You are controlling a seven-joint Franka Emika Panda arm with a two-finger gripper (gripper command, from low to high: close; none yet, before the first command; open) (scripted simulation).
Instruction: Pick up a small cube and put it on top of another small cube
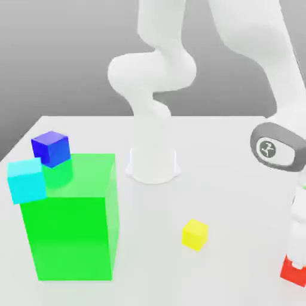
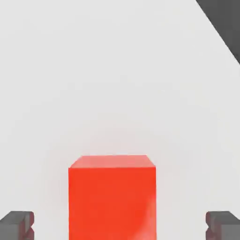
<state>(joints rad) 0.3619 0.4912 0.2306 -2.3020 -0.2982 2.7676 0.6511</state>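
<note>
We find the gripper (image 2: pixel 120 225) spread wide, fingers either side of the red cube (image 2: pixel 111 199) without touching; the yellow cube (image 1: pixel 195 233) sits well apart on the table (image 1: pixel 239 179).

Smooth matt red cube (image 2: pixel 111 199), glossy green block (image 1: pixel 70 224)

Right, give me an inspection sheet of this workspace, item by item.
Surface: plain white table, not everything resting flat on it.
Job's things: red cube at the table's near edge on the exterior view's right, between the open fingers; yellow cube alone toward the middle, nothing on it.
Clutter: big green block on the exterior view's left, cyan cube by its near left top corner and blue cube by its far left one; whether they touch it cannot be told.
Gripper: gripper open, a finger on each side of the red cube with gaps, not gripping.
Cables: nothing seen.
Surroundings: grey backdrop, arm base at the table's far side.
</note>
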